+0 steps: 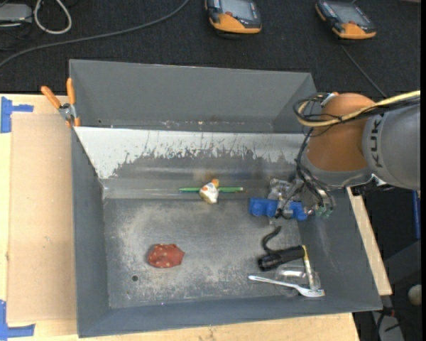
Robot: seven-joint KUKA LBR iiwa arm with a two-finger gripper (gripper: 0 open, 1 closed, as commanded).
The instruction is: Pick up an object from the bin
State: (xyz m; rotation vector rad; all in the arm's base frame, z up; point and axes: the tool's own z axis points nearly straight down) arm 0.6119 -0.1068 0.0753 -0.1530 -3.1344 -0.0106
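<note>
Pale utensil (287,284), blue thing (261,207) half-hidden under tool (292,203)

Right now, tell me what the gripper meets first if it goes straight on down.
Probably the blue object right beneath the gripper, at the right back of the bin; depth is unclear, so it may already touch it.

The camera sits above the grey metal bin (199,105) and looks down into it at a slant, facing from the near rim toward the far wall, whose inner face shows broad. It stands back far enough to take in the whole bin and a band of dark floor (142,27) beyond. The silver robot arm (394,141) enters from the frame's right.
</note>
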